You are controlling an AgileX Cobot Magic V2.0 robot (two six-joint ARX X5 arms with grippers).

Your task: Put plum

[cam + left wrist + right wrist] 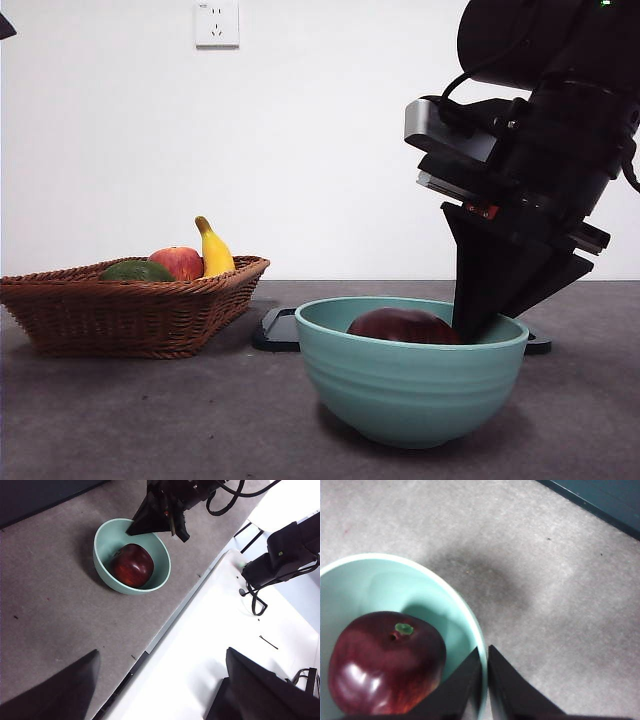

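Wicker basket [130,310] far left on the grey table [150,420], holding a dull green fruit [136,271], a red apple [179,262] and a banana [213,250] standing on end. Flat dark pad [277,330] just behind, between basket and bowl. Teal bowl [410,385] front and centre-right, with the plum [403,326] resting inside, glossy maroon, little green stem spot up, free of any grip. Right pincer [480,322] coming in from above on the right, tips dipped at the bowl's rim just beside the plum, jaws squeezed almost together with only a thin slit between them, holding the bowl by its rim; rim line running right at the tips in the right wrist view. Left pincer [160,680] well back from the action, hovering over the table's edge, jaws spread wide and empty, looking across at bowl, plum and the other arm. White wall socket [217,24] high on the wall behind.
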